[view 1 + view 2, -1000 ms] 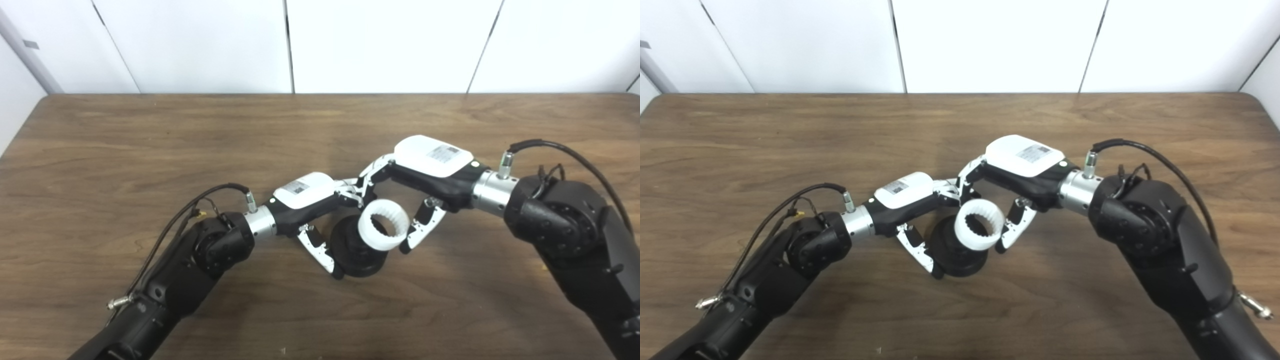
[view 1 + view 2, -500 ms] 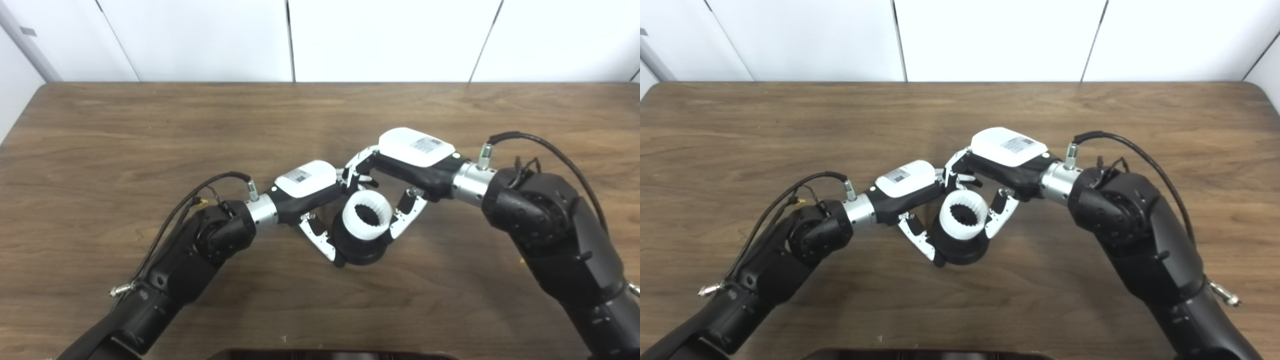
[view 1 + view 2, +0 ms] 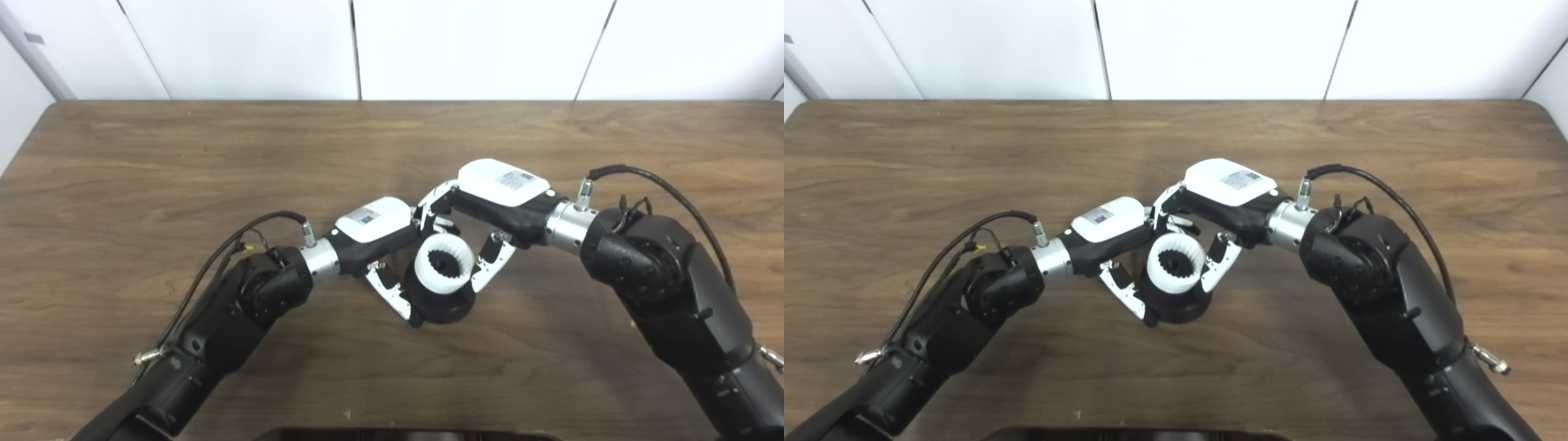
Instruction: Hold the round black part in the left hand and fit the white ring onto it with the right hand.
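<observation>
the left hand grips the black part steady on the table so the right hand, pinching the white ring, can seat it on top

You get bright, even overhead light; soft shadows under both arms on the table; slightly soft focus.

This looks like a robotics lab or test room, though little of the room beyond the work area shows. A plain wood-grain desk stands against bare white wall panels split by thin dark seams, with no household or shop goods in sight. Two black robot arms with exposed cables and metal wrist fittings reach over it, and labelled white covers sit on the back of each robot hand.
</observation>
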Robot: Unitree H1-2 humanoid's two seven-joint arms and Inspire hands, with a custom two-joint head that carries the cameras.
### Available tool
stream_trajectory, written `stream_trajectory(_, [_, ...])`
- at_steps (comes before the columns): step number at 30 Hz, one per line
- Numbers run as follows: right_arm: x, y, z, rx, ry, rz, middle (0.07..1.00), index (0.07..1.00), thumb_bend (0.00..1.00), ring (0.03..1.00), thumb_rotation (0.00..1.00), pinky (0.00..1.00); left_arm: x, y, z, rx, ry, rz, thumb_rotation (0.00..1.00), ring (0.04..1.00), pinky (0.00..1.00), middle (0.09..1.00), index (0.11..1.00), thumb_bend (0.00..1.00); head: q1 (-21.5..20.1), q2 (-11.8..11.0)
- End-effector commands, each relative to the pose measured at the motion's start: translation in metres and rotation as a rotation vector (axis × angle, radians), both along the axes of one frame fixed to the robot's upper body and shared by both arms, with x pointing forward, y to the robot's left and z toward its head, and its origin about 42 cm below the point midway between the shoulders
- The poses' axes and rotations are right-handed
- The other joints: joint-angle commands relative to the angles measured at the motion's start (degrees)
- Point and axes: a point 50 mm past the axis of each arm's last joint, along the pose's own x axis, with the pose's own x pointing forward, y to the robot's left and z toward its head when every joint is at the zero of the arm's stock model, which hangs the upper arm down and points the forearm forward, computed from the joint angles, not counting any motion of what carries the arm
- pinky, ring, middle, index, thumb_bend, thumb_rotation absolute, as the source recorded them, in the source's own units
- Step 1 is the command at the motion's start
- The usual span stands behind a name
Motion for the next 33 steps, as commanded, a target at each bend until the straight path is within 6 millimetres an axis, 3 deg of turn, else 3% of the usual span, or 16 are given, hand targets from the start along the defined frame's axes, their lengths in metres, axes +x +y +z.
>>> stream_trajectory(1, [0.005, 0.004, 0.004, -0.003, -0.016, -0.002, 0.784, 0.482, 0.52, 0.821, 0.14, 0.76, -0.008, 0.007, -0.021, 0.127, 0.083, 0.011, 0.08, 0.974, 0.88, 0.910, 0.489, 0.52, 0.09, 0.06])
stream_trajectory(10, [0.004, 0.003, -0.001, -0.045, -0.003, 0.014, 0.783, 0.482, 0.52, 0.821, 0.14, 0.77, -0.008, 0.007, -0.021, 0.122, 0.076, 0.011, 0.08, 0.961, 0.87, 0.900, 0.489, 0.52, -0.03, 0.10])
stream_trajectory(19, [0.002, -0.001, 0.009, -0.083, 0.004, 0.029, 0.814, 0.498, 0.52, 0.823, 0.16, 0.75, -0.007, 0.007, -0.022, 0.130, 0.080, 0.009, 0.08, 0.967, 0.84, 0.904, 0.489, 0.52, -0.27, 0.06])
stream_trajectory(20, [0.002, -0.001, 0.009, -0.085, 0.002, 0.030, 0.817, 0.604, 0.71, 0.821, 0.26, 0.75, -0.007, 0.007, -0.022, 0.132, 0.084, 0.009, 0.08, 0.966, 0.84, 0.906, 0.489, 0.52, -0.27, 0.06])
stream_trajectory(22, [0.002, -0.002, 0.011, -0.090, 0.002, 0.031, 0.822, 0.669, 0.82, 0.822, 0.31, 0.75, -0.007, 0.006, -0.022, 0.133, 0.084, 0.009, 0.08, 0.966, 0.85, 0.908, 0.489, 0.52, -0.27, 0.06])
stream_trajectory(33, [0.003, -0.004, 0.013, -0.093, 0.008, 0.024, 0.838, 0.749, 0.89, 0.831, 0.34, 0.76, -0.006, 0.005, -0.021, 0.139, 0.086, 0.006, 0.08, 0.967, 0.83, 0.909, 0.489, 0.52, -0.28, 0.17])
